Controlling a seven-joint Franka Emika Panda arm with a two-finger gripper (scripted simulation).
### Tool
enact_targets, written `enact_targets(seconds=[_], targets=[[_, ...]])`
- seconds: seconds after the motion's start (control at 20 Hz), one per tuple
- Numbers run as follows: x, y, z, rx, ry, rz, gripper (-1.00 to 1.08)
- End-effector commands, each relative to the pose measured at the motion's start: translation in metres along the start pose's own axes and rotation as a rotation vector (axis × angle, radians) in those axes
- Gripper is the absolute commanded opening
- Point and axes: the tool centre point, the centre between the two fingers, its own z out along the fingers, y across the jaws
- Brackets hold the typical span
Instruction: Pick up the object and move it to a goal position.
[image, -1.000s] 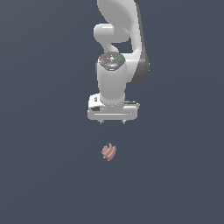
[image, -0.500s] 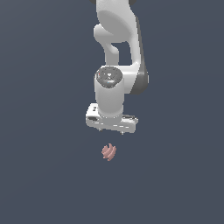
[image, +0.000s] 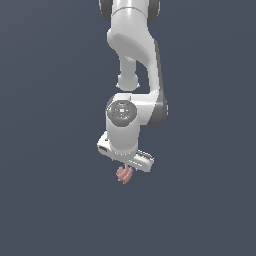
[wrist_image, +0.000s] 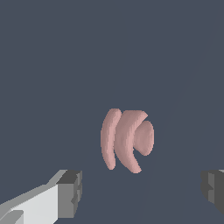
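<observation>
Here the white Panda arm (image: 134, 75) reaches down from the upper edge of the exterior view and bends at its wrist, so that the gripper (image: 128, 166) hangs low, directly over the object (image: 124, 174). That object is a small pinkish-red, shell-like lump of curved ridged lobes, lying on a plain dark slate-blue ground (image: 50, 200); in the exterior view nearly all of it shows, just beneath the white gripper body, which covers at most a sliver of its top edge. Whether anything touches it cannot be told from that angle. The wrist view is clearer: the object (wrist_image: 127, 139) sits in the middle of the picture, three rounded lobes side by side, and the two grey fingertips stand far apart on either side of it, one (wrist_image: 70, 193) at the end of a white finger, the other (wrist_image: 214, 189) only partly inside the frame. Both pads are well clear of the lump, with bare ground between each of them and it. So the jaws are spread wide and hold nothing, with the gripper (wrist_image: 142, 191) roughly centred across the object's line. The lump looks to rest on the ground, though the flat render gives no shadow to confirm it.
</observation>
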Motion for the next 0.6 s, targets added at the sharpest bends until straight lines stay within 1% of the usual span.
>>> enact_targets(seconds=[0.0, 0.3, 0.55], targets=[[0.007, -0.001, 0.007, -0.002, 0.000, 0.043, 1.00], [0.015, -0.003, 0.018, -0.005, 0.000, 0.102, 1.00], [0.016, -0.003, 0.020, -0.006, 0.000, 0.109, 1.00]])
